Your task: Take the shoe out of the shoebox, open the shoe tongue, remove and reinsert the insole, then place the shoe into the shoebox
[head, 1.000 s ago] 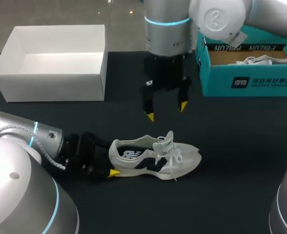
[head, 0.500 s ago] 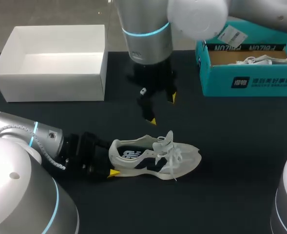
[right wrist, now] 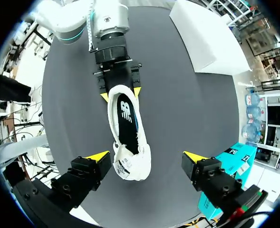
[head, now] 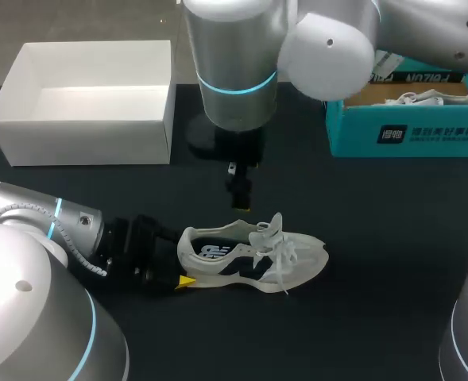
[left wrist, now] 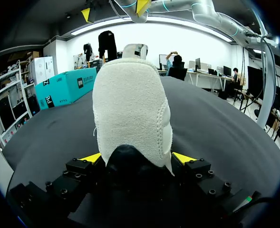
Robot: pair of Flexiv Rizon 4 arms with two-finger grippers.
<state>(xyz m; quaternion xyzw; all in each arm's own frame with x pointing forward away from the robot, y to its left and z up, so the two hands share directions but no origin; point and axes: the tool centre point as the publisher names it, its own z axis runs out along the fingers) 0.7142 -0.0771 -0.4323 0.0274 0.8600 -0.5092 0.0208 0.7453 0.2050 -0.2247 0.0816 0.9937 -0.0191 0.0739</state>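
Shoe (head: 249,258), white with navy side panels, stands on its sole on the black table (head: 377,262), about midway between the left and right edges and nearer the near edge than the far one. Its heel points toward the left edge and its toe toward the right edge. From above, in the right wrist view, the shoe (right wrist: 128,137) shows a dark insole (right wrist: 125,116) lying inside its opening, and the laces (head: 280,248) hang loose over the forefoot.

The left gripper (head: 182,255) lies low along the table from the left and is clamped on the heel. In its own wrist view the left gripper (left wrist: 136,159) has one yellow tip pressed to each side of the padded heel of the shoe (left wrist: 130,109).

The right gripper (head: 240,197) hangs above the table just to the far side of the shoe, pointing straight down. Its jaws stand wide apart, and in its own view the right gripper (right wrist: 146,156) touches nothing, with the toe end below it.

A white open box (head: 83,143) sits at the far left corner. A teal shoebox (head: 408,131) sits at the far right corner, well apart from the shoe.
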